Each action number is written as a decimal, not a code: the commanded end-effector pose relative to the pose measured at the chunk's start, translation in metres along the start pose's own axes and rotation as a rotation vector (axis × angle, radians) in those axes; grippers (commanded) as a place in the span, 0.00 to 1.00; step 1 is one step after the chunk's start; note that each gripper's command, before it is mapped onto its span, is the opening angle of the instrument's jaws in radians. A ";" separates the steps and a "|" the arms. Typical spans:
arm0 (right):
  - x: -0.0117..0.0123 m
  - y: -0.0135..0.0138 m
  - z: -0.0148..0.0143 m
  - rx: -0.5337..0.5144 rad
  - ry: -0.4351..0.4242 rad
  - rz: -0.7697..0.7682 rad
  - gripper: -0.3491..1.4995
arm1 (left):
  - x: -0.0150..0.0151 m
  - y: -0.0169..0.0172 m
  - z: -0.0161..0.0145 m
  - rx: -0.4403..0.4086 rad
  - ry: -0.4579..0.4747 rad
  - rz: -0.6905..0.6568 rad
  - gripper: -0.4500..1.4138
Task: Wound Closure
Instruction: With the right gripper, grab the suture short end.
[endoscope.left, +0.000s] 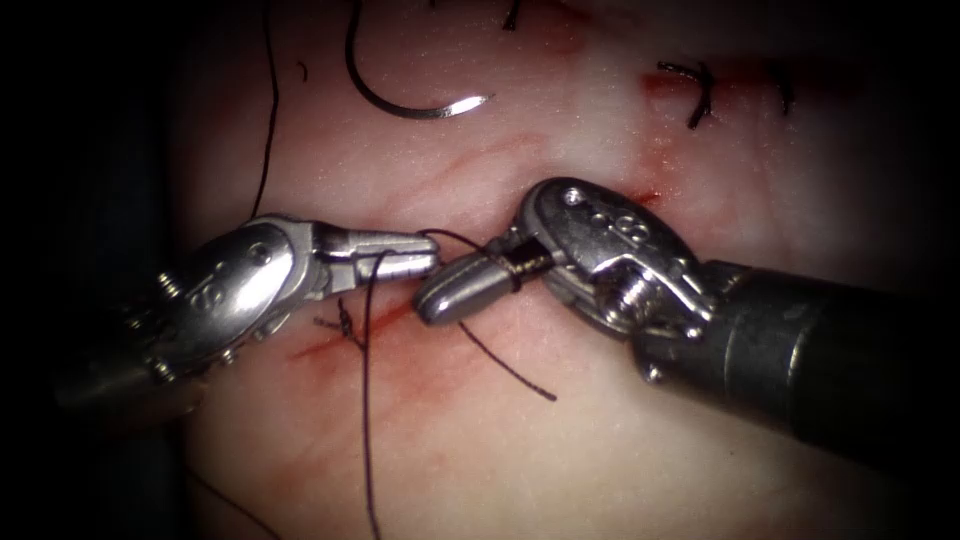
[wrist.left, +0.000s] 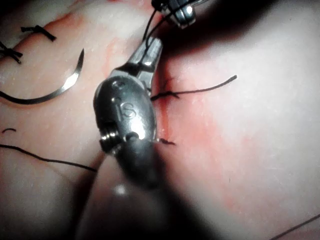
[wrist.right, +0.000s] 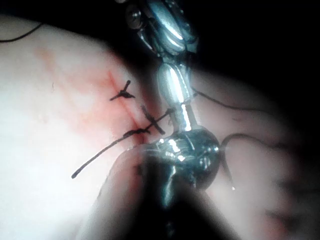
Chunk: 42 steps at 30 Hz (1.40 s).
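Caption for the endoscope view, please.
Left tool grips the thread, thread wraps the shut right tool, and the needle lies free on the tissue.

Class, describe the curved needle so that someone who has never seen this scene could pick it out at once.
Start at the tissue and the two tools meeting over its reddened cut. Above the left arm's pincer, away from both tools, the needle lies free on the surface, held by neither. Unlike the limp dark thread nearby, it is a rigid, shiny metal arc ending in a sharp point.
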 end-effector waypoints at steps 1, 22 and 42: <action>-0.0001 0.0006 0.0002 0.006 -0.007 -0.006 0.00 | -0.0002 -0.0006 0.0005 -0.001 0.001 0.003 0.05; 0.0007 -0.0016 0.0024 0.508 -1.046 0.053 0.47 | 0.0010 0.0016 0.0030 -0.018 -0.028 -0.013 0.05; -0.0041 0.0006 0.0021 0.090 -1.441 0.375 0.38 | 0.0020 0.0051 0.0046 -0.022 -0.051 -0.018 0.05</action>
